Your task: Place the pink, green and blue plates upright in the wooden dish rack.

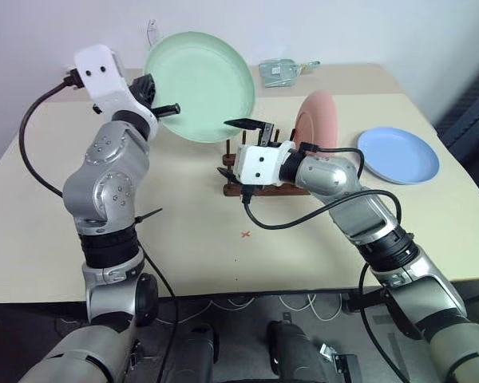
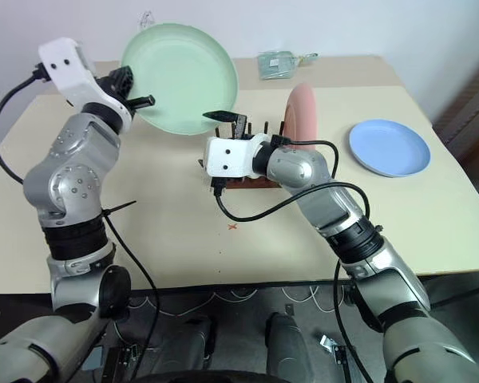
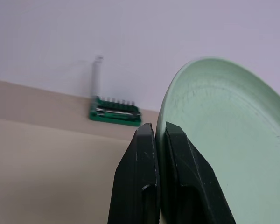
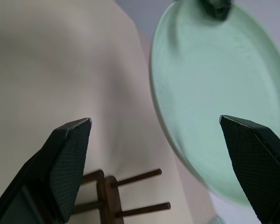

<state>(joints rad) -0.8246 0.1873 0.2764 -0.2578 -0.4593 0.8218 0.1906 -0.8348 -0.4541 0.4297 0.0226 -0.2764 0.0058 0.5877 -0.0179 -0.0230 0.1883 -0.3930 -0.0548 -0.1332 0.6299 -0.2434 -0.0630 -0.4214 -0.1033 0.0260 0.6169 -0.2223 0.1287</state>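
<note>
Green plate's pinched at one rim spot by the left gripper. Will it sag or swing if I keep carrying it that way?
Probably stiff: the green plate holds its shape though the left gripper clamps just its rim. That off-centre pinch could let it pivot. The surface looks smooth, so it may slip.

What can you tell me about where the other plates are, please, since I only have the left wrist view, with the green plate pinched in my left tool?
Observer: The pink plate already stands upright in the wooden dish rack.
Operator: And the blue one?
Observer: The blue plate lies flat on the table, to the right of the rack.
Operator: Where is the right tool?
Observer: The right tool is open, just below the lower rim of the green plate, which the left tool holds tilted in the air.
</note>
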